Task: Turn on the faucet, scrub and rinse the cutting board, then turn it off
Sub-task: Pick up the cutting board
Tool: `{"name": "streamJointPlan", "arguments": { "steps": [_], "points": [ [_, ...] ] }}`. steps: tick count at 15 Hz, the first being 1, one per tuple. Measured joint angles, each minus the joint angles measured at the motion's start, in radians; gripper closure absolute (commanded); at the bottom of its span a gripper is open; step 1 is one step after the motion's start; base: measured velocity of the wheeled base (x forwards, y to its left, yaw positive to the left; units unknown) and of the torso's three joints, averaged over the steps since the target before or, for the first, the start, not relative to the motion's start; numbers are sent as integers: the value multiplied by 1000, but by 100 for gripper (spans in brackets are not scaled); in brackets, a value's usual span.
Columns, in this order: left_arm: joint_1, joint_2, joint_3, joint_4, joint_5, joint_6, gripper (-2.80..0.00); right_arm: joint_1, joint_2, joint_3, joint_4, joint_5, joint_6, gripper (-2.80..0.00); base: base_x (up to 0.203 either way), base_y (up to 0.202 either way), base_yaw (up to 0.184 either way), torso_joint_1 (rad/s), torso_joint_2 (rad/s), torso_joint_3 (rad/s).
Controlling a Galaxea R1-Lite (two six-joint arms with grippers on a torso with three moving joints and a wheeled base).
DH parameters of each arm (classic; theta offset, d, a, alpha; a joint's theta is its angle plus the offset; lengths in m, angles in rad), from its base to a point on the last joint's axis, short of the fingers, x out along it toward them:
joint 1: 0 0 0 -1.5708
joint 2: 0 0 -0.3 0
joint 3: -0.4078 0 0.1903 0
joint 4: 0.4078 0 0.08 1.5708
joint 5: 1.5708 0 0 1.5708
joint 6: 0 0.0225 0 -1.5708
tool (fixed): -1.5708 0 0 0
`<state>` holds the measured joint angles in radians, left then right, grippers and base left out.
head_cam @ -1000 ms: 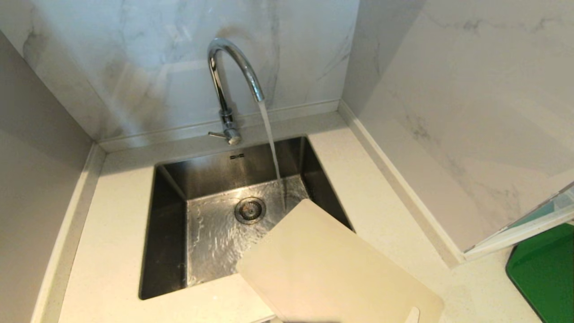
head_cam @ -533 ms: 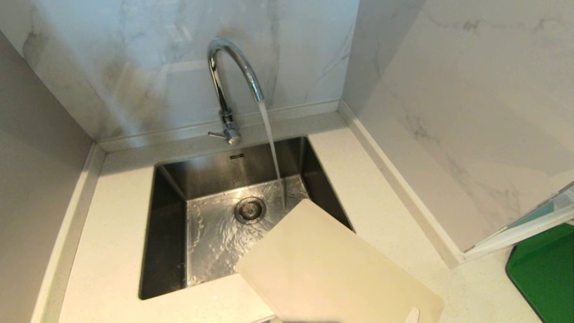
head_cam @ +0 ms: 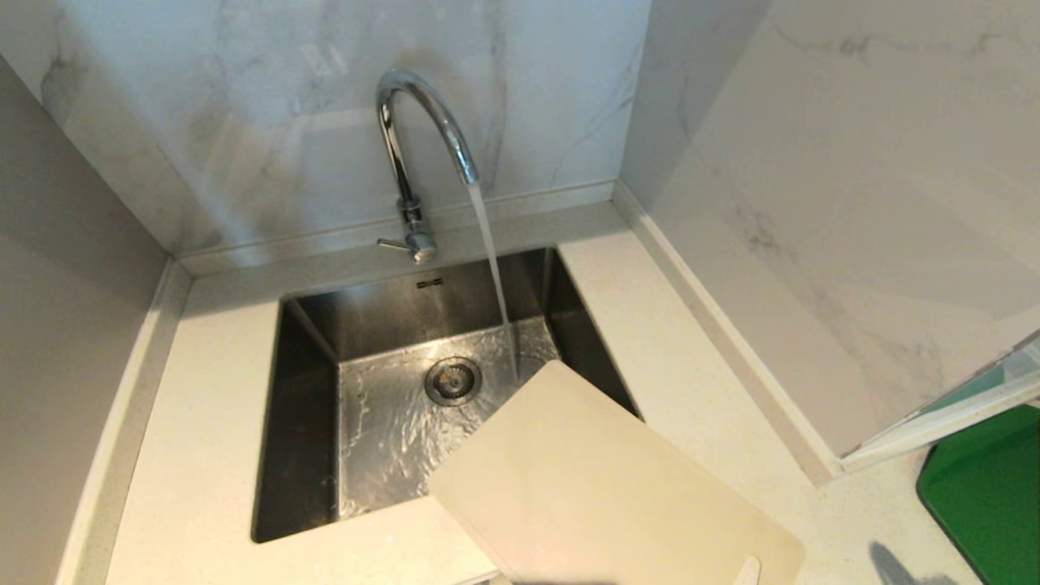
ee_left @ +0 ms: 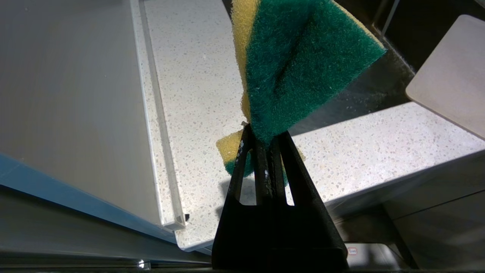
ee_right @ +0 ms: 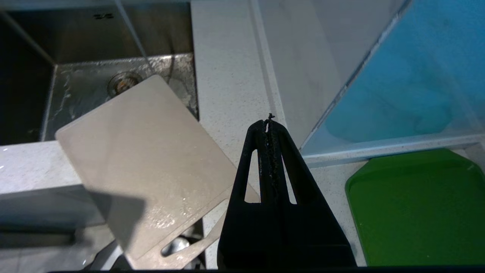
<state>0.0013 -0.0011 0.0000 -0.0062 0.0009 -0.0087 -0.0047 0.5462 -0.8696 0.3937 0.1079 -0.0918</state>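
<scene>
While the left gripper point(ee_left: 265, 138) pinches a yellow-and-green scouring sponge point(ee_left: 299, 64) between its closed fingers, it hangs above the speckled countertop point(ee_left: 197, 94) just beside the sink's front rim. The right gripper point(ee_right: 269, 125) is closed on nothing, its fingertips pressed together above the counter strip between the sink and the right-hand wall, near the cutting board's right edge.

One cream cutting board point(head_cam: 601, 487) lies askew over the sink's near right corner, one rounded corner jutting over the basin point(head_cam: 390, 422), its slot handle point(ee_right: 189, 242) overhanging the counter's front edge. One chrome gooseneck faucet point(head_cam: 418, 122) stands behind the sink, its stream point(head_cam: 491, 260) running down just past the board's far corner, close to the drain point(head_cam: 452, 380). A small dark mark on the sink's back wall cannot be read. One green tray point(ee_right: 416, 208) lies on the counter at far right. The counter left of the sink is open.
</scene>
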Motion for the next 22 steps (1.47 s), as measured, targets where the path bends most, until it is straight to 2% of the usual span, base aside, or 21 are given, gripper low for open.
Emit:
{"name": "streamJointPlan", "arguments": {
  "steps": [4,7,9,16,17,20,22],
  "points": [
    [0,0,0,0,0,0,0,0,231,-327,363,75,-6,0,0,0,0,0,0,0],
    [0,0,0,1,0,0,0,0,358,-419,644,173,-8,0,0,0,0,0,0,0],
    [0,0,0,1,0,0,0,0,397,-388,755,227,-11,0,0,0,0,0,0,0],
    [0,0,0,1,0,0,0,4,397,-54,770,251,-45,0,0,0,0,0,0,0],
    [0,0,0,1,-1,1,0,4,395,-13,768,253,-44,-280,0,0,0,0,0,0],
    [0,0,0,2,-1,1,0,5,388,108,750,256,-48,-280,0,0,0,0,0,0],
    [0,0,0,2,-1,1,0,5,385,194,684,249,-52,-280,0,0,0,0,0,0]
  ]
}}
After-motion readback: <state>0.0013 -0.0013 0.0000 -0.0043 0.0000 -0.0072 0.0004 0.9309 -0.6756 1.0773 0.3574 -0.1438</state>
